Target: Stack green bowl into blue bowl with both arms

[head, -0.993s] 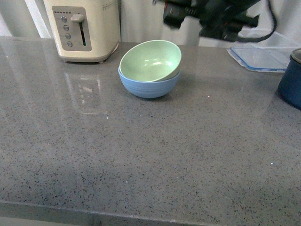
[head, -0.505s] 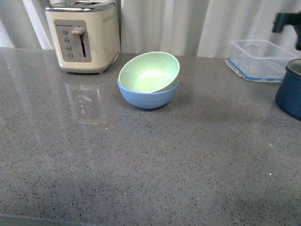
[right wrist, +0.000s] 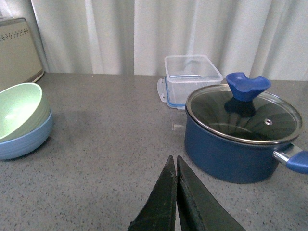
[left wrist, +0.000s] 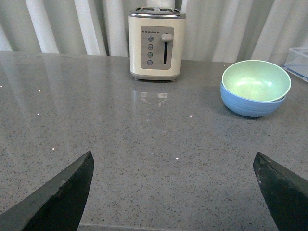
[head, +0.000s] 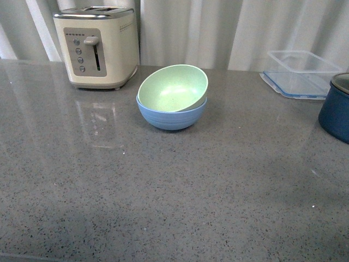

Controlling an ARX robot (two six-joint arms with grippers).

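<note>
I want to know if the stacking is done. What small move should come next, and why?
Probably a light press to seat the green bowl: it lies inside the blue bowl but tilted, its rim higher on one side. The left claw is open and near, well clear of both bowls; the right claw is shut.

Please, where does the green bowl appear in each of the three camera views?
Front view: green bowl, upper centre, tilted inside the blue bowl.
Left wrist view: right side.
Right wrist view: at the left edge.
Shared landmark: the cream toaster, beside the bowls in every view.
</note>
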